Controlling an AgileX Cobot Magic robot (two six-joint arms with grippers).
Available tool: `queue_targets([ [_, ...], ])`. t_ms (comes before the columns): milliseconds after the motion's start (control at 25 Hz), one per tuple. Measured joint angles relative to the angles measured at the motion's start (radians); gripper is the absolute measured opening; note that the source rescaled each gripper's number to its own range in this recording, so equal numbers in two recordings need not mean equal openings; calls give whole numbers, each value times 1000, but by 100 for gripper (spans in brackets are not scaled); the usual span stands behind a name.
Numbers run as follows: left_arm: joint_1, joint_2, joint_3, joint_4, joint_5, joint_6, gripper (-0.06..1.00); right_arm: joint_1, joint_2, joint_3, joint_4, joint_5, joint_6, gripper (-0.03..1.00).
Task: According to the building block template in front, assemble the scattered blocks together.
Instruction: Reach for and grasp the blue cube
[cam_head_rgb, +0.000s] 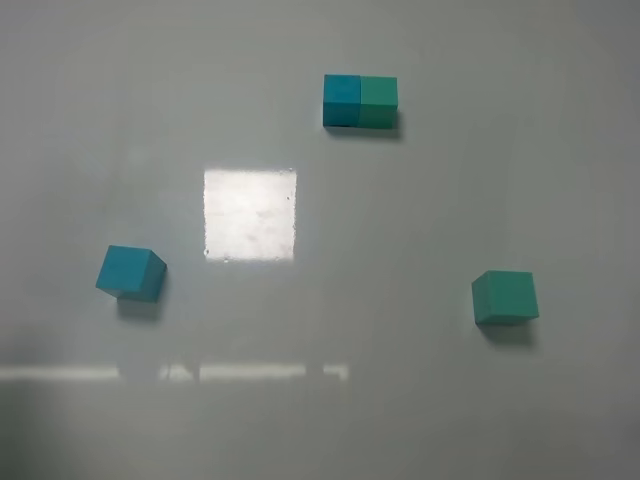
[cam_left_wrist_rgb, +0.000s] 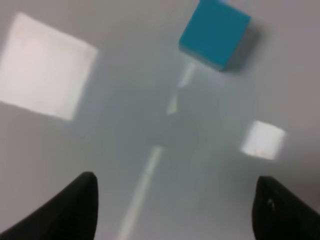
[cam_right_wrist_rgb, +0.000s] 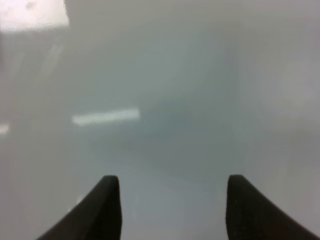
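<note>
The building block template (cam_head_rgb: 360, 101), a cyan-blue cube joined flush to a teal-green one, lies at the far middle of the table. Of the scattered blocks, the cyan-blue cube (cam_head_rgb: 131, 272) sits alone at the left, slightly rotated, and the teal-green cube (cam_head_rgb: 505, 297) sits alone at the right. Neither gripper appears in the exterior high view. My left gripper (cam_left_wrist_rgb: 175, 177) is open above the table, with the blue cube (cam_left_wrist_rgb: 215, 32) well ahead of its fingertips. The right gripper (cam_right_wrist_rgb: 173, 177) shows two dark fingertips held apart over bare table, with nothing between them.
The glossy grey table (cam_head_rgb: 420, 220) carries a bright square reflection (cam_head_rgb: 250, 213) near its middle and a pale streak of glare (cam_head_rgb: 250, 372) toward the front. Nothing else stands on it.
</note>
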Motion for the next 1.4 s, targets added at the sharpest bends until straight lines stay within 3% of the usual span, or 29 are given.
queue_targets([
  [120, -50, 6, 0, 17, 0, 7, 79, 0, 0, 0, 0, 0, 0, 9],
  [400, -253, 60, 0, 200, -48, -66, 79, 0, 0, 0, 0, 0, 0, 9],
  [520, -359, 135, 0, 302, -63, -92, 79, 0, 0, 0, 0, 0, 0, 9],
  [800, -646, 293, 0, 612, -107, -304, 79, 0, 0, 0, 0, 0, 0, 9],
  [920, -727, 334, 0, 703, -116, -369, 79, 0, 0, 0, 0, 0, 0, 9],
  [1400, -756, 412, 0, 778, -133, -419, 79, 0, 0, 0, 0, 0, 0, 9],
])
